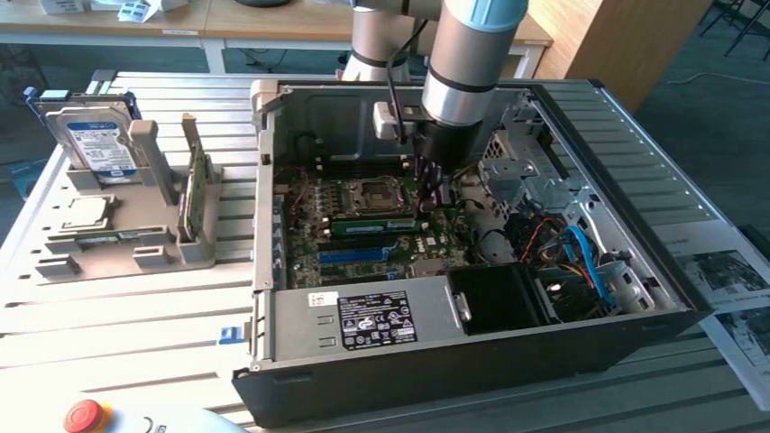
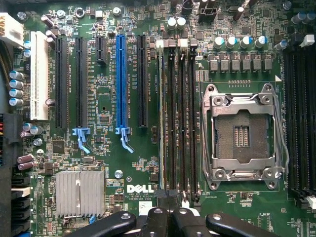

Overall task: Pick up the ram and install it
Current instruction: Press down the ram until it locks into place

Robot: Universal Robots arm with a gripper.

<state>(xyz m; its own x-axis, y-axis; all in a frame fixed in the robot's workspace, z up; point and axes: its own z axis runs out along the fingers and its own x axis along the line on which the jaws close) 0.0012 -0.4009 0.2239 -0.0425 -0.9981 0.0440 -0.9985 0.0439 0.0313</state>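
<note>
- Ram is seen seated in a motherboard slot beside the CPU socket.
- Hand is held just above it, fingers pressed together, empty.

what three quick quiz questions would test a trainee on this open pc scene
1. True or false: the CPU socket holds a processor.
2. The hard drive stands: A) inside the computer case, B) on the grey stand outside it, C) on the floor.
3. Fill in: the shut gripper hangs over the Dell ___.
Key: 1 false; 2 B; 3 motherboard.
</note>
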